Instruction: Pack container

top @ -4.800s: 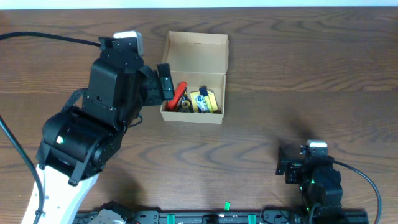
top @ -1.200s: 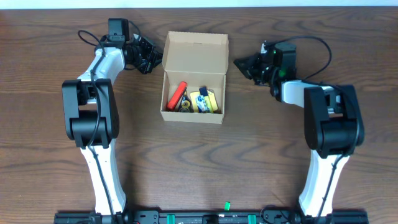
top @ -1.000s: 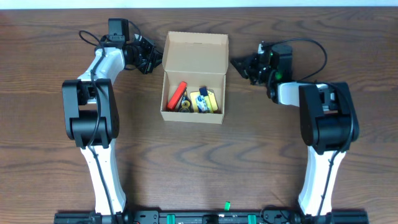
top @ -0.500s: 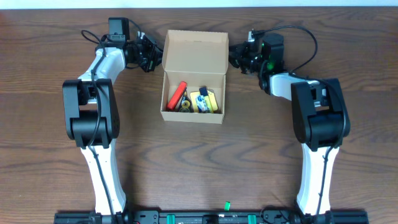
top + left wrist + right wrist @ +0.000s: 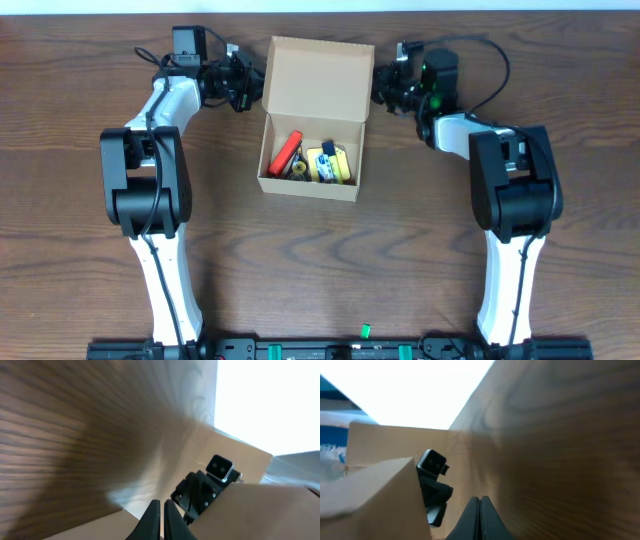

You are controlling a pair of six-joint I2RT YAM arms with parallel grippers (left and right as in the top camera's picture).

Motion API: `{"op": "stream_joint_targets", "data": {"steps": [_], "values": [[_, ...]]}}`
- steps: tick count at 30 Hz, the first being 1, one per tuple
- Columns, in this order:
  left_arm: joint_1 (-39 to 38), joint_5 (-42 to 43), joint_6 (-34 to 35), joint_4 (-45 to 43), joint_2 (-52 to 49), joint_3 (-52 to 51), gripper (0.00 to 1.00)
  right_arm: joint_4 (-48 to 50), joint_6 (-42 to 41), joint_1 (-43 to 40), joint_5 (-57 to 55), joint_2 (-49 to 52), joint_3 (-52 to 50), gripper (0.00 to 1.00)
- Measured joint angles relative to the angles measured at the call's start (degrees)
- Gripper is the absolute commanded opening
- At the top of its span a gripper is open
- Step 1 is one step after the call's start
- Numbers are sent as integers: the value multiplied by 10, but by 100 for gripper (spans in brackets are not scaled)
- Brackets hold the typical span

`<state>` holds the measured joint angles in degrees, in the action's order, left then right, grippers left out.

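Overhead and wrist views of a dark wood-grain desk [image 5: 400, 250], with much bare surface to the front and on both sides. The left arm [image 5: 148, 180] and the right arm [image 5: 512, 190] reach up either side toward the far edge of the desk, which lies close behind the work. The container [image 5: 308, 187], a tan cardboard box, sits centrally in the far half of the desk, open, with its hinged flap [image 5: 318, 80] raised behind the compartment. The left claw [image 5: 245, 82] meets the left edge of the flap and the right claw [image 5: 381, 86] the right edge; whether each touches the card or stands just beside it cannot be told. Both claws are pinched fully together and hold nothing, as the wrist views confirm. Inside lie a red item [image 5: 286, 150] and small yellow and blue pieces [image 5: 330, 160], below the rim. The box is judged light, its thin card stiff along the folds but easily creased. The flap is best pushed at its side edges, evenly from both, since the box may slide. Room behind is scant; room in front is ample.
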<state>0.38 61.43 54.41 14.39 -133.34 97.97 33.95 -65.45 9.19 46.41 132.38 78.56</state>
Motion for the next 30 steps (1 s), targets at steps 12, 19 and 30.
{"op": "stream_joint_targets", "data": {"steps": [12, 19, 30], "values": [[9, 47, -47, -2, 4, 0, 6, 1, 24, 0, 43, 0, 23, 1], [17, 74, -67, 4, 22, 0, 6, 22, 35, 0, 78, 0, 42, 1], [17, 106, -84, 4, 22, 0, 5, 67, 47, 0, 151, 0, 45, 1]]}}
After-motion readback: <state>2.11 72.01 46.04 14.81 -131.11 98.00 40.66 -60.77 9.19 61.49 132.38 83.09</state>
